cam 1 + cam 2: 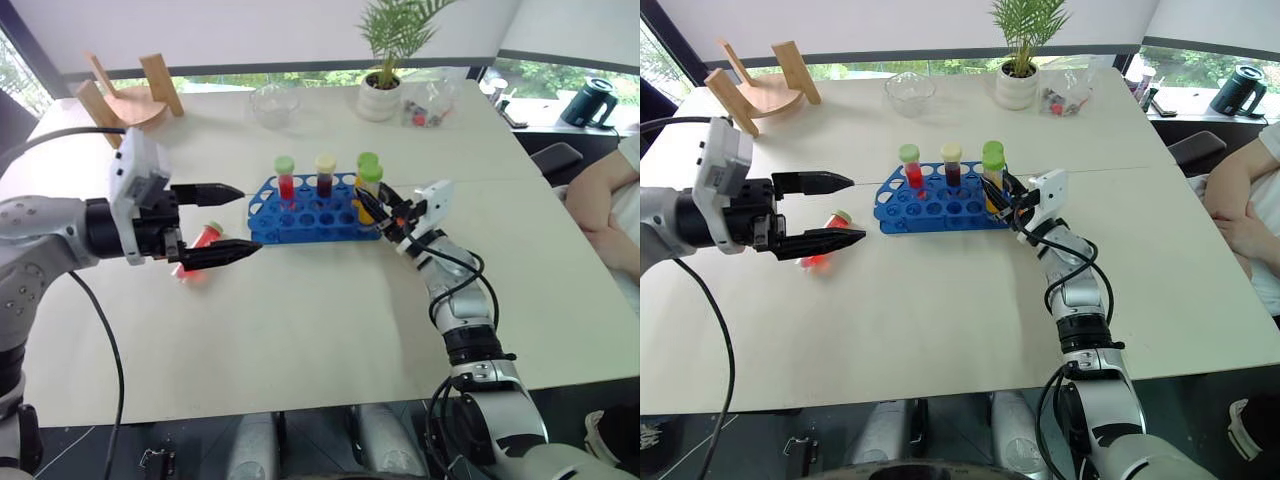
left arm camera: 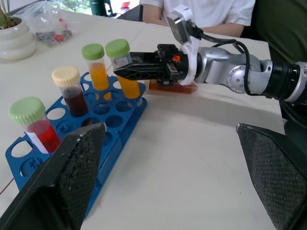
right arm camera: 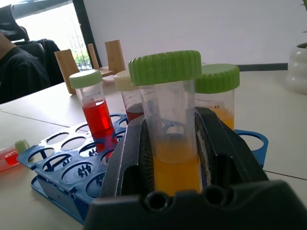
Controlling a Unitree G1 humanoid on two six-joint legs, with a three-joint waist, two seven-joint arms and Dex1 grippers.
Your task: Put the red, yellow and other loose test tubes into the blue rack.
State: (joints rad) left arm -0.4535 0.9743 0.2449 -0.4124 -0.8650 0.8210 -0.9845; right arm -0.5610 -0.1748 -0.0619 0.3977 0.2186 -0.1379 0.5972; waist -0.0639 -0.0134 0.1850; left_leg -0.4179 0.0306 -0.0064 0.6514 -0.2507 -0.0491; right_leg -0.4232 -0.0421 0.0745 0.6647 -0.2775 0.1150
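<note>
Yellow tube (image 3: 173,143) upright between right tool (image 1: 372,208) fingers, in blue rack (image 1: 300,222).

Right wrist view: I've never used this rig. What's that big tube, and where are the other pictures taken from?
That camera sits on the robot's right arm and looks along its right hand. The two black fingers grip a yellow tube at the end of the blue rack. The left wrist view does likewise for the open left hand. The two eye views look down from the head. Three more tubes stand in the rack. One red tube lies loose on the table.
</note>
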